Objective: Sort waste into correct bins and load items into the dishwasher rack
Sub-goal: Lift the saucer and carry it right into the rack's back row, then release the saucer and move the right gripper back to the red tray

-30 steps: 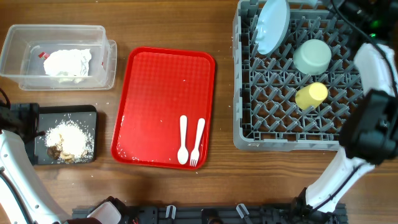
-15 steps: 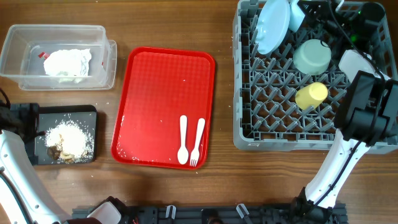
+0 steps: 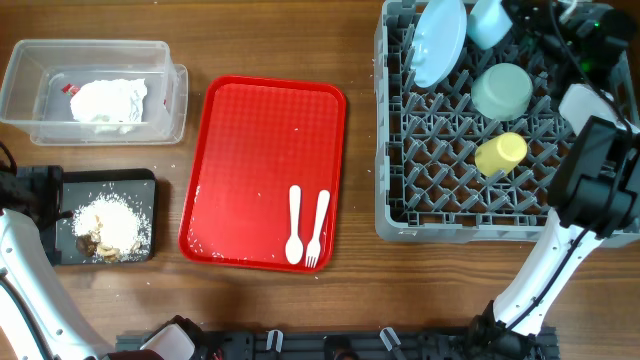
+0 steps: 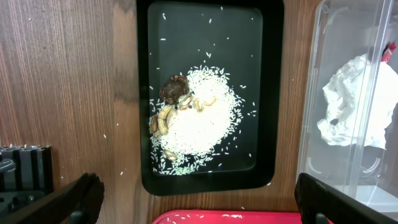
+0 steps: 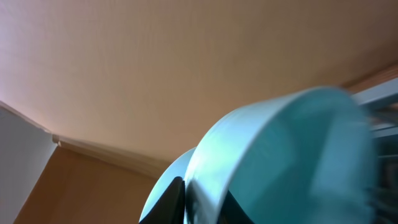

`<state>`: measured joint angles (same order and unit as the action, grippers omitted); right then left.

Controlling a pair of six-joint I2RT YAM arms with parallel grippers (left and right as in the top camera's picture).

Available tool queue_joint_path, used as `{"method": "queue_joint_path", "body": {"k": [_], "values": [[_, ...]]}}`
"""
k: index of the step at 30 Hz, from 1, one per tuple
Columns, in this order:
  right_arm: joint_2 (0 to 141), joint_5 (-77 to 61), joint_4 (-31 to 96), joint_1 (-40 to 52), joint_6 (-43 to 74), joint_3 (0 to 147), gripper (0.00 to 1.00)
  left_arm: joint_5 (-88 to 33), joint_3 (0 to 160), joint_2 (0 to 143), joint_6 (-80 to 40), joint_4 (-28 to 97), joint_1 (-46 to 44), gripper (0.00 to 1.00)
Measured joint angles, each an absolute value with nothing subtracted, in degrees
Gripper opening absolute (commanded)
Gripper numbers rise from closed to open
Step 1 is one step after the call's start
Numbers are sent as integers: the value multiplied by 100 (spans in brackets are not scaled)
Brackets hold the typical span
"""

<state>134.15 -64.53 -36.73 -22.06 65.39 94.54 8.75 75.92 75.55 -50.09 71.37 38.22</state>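
Table (image 3: pixel 260 310): wood.

Lower centre, your red tray (image 3: pixel 260 130) carries spoon (image 3: pixel 294 225) and fork (image 3: pixel 317 228) side by side.

Lower left, the black tray (image 4: pixel 146 93) holds scraps (image 4: pixel 174 90) on crumbs (image 4: pixel 199 124).

Upper left, the box (image 3: pixel 25 60) holds napkin (image 3: pixel 108 102) and wrapper (image 3: pixel 68 88).

At right, the rack (image 3: pixel 400 215) holds cup (image 3: pixel 500 154), green bowl (image 3: pixel 502 91) and plate (image 3: pixel 440 42).

Room: tan wall (image 5: pixel 124 62), blurred.

Your left claw (image 4: pixel 196 186) is spread wide and empty over the black tray.

Your right claw (image 5: pixel 185 198) is opening, letting go of the blue bowl's rim, at the rack's far edge, upper right.
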Motion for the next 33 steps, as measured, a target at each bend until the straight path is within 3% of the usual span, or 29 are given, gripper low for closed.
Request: {"method": "queue_joint_path", "body": {"k": [4, 6, 9, 13, 21, 24, 26, 30, 33], "values": [[13415, -6521, -3802, -2456, 6685, 9454, 33, 875, 7592, 7555, -5009, 7137, 3822, 100], [13415, -6556, -3800, -2628, 6766, 9454, 46, 875, 7592, 7555, -5009, 7137, 3822, 100], [13364, -6569, -3642, -2873, 6851, 9454, 75, 875, 7592, 7555, -5009, 7137, 3822, 100], [13246, -6746, -3450, -3059, 6807, 9454, 90, 875, 7592, 7555, -5009, 7137, 3822, 100], [13052, -6764, -3299, -3011, 6770, 9454, 92, 875, 7592, 7555, -5009, 7137, 3822, 100], [12621, -6523, -2864, -3011, 6698, 9454, 88, 875, 7592, 7555, -5009, 7140, 3822, 100], [12276, -6300, -2239, -3009, 6451, 9465, 78, 875, 7592, 7555, -5009, 7137, 3822, 100], [11614, -5669, -342, -2908, 5522, 9498, 72, 875, 7592, 7555, -5009, 7140, 3822, 100], [11002, -4560, 1337, -2550, 4438, 9487, 61, 875, 7592, 7555, -5009, 7140, 3822, 100]]}}
